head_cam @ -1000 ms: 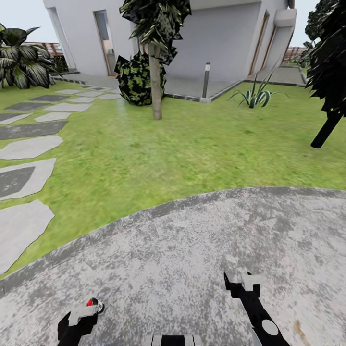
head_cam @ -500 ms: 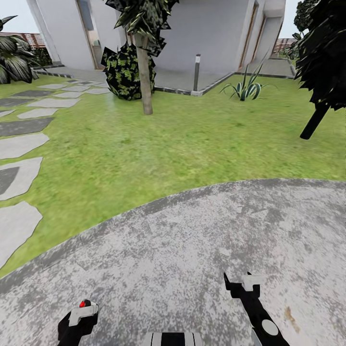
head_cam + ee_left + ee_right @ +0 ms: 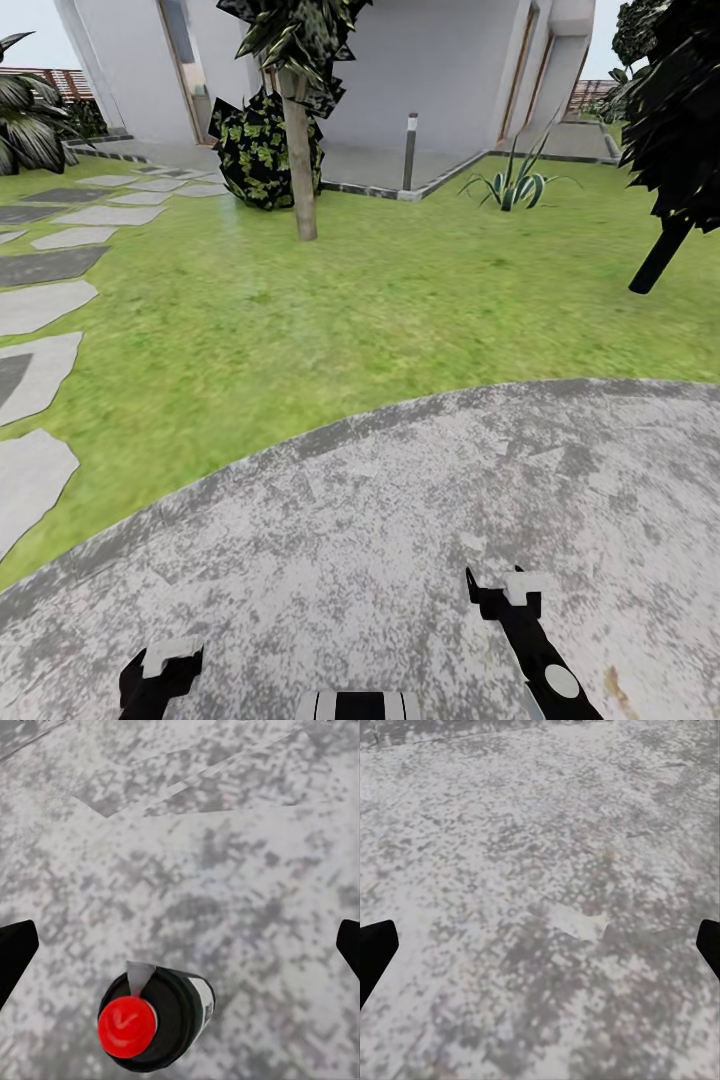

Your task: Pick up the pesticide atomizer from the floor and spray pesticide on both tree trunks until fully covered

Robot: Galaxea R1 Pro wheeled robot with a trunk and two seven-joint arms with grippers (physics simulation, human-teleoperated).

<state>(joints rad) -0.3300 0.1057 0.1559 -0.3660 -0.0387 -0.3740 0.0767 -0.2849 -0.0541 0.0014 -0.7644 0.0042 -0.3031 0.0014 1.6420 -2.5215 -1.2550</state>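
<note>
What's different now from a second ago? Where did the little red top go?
The camera swung, so the whole garden picture shifted; the trunk itself didn't move. The atomizer's red top, seen before by the left gripper in the head view, is now tucked under it; the left wrist view shows the atomizer standing between open fingers, not gripped. The right gripper stayed put, open.

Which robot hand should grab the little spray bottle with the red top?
The left. In its wrist view the pesticide atomizer stands upright on the grey paving, right between the open left gripper fingers. The right gripper has just bare paving under it, so it would probably have to travel across.
</note>
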